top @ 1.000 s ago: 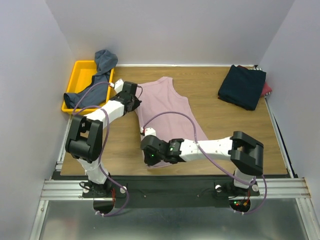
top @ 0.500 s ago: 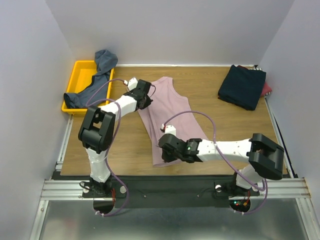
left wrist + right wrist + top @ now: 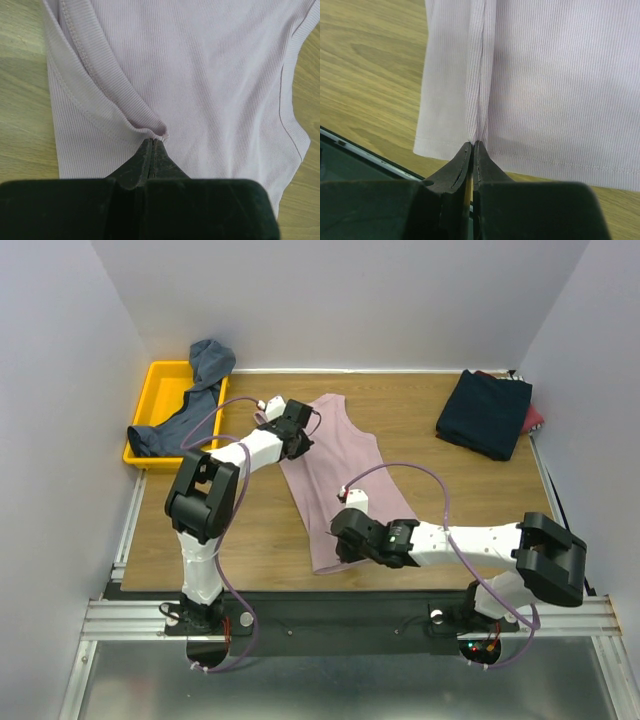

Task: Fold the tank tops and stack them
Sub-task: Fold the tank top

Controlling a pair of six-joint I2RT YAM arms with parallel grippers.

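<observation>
Top view: my L arm covers the pink top's left shoulder, and my R arm hides part of its hem. L jaws & R jaws are too small there to read. Red top is just a sliver behind the navy top. Blue-grey top is partly sunk in the yellow tray. Wrist views: pink top is cut off at the top edge, the cloth betw. my jaws is hidden, and my own housing blocks the bottom.

Probably a robotics lab: white enclosure walls, aluminium rail frame, wooden tabletop.
</observation>
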